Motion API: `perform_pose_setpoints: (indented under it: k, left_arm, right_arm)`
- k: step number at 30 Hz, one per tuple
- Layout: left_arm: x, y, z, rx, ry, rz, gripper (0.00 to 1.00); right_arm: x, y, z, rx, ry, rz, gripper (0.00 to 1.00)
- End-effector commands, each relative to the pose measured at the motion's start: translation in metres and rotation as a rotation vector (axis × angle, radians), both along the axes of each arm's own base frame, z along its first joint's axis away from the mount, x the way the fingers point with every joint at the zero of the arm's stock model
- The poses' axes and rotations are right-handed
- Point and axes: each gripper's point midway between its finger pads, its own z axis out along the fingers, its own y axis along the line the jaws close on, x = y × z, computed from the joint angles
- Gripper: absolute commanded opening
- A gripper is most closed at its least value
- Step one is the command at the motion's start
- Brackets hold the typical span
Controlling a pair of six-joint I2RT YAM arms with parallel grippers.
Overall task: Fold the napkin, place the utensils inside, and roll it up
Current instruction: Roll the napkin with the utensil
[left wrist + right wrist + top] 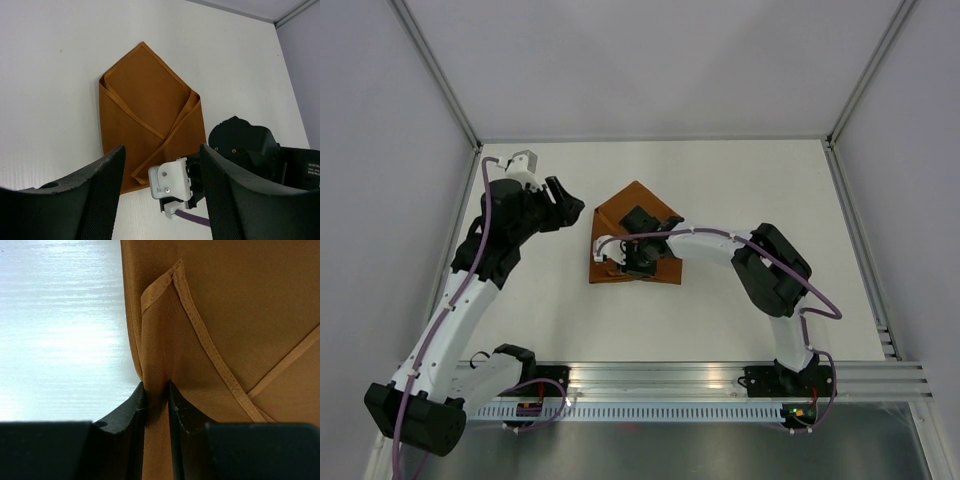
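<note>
The rust-orange napkin [628, 208] lies folded into a pointed envelope shape on the white table [750, 180], with hemmed flaps crossing over each other [145, 95]. My right gripper [638, 258] sits low at the middle of the napkin's near edge. In the right wrist view it [156, 387] is shut on a pinched ridge of the napkin [225, 315] at its near edge. My left gripper [567, 205] hovers left of the napkin, open and empty; its fingers [107, 180] frame the napkin from above. No utensils show in any view.
An aluminium rail [720, 380] runs along the near edge by the arm bases. Grey walls and frame posts [440, 75] close the table at the back and sides. The right arm's white camera mount [172, 185] and purple cable show in the left wrist view.
</note>
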Motion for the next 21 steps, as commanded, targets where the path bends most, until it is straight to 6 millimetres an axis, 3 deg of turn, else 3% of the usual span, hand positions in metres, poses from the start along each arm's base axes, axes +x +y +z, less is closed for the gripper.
perform_pose_setpoints:
  k: [1, 8, 13, 19, 21]
  left_arm:
    - [-0.007, -0.004, 0.015, -0.005, -0.071, -0.050, 0.66]
    - [-0.019, -0.012, 0.011, -0.012, -0.106, -0.100, 0.62]
    - [-0.032, -0.026, 0.019, -0.022, -0.193, -0.157, 0.62]
    - [-0.046, -0.044, 0.014, -0.018, -0.261, -0.230, 0.62]
    - [-0.051, -0.049, 0.002, -0.013, -0.256, -0.252, 0.62]
  right_arm:
    - [-0.049, -0.045, -0.048, -0.186, 0.264, 0.032, 0.20]
    - [-0.058, -0.060, -0.043, -0.188, 0.439, 0.017, 0.18]
    - [-0.060, -0.069, -0.037, -0.182, 0.553, 0.004, 0.17]
    - [-0.054, -0.085, -0.040, -0.203, 0.602, -0.019, 0.16]
    - [-0.053, -0.087, -0.041, -0.206, 0.615, -0.028, 0.17]
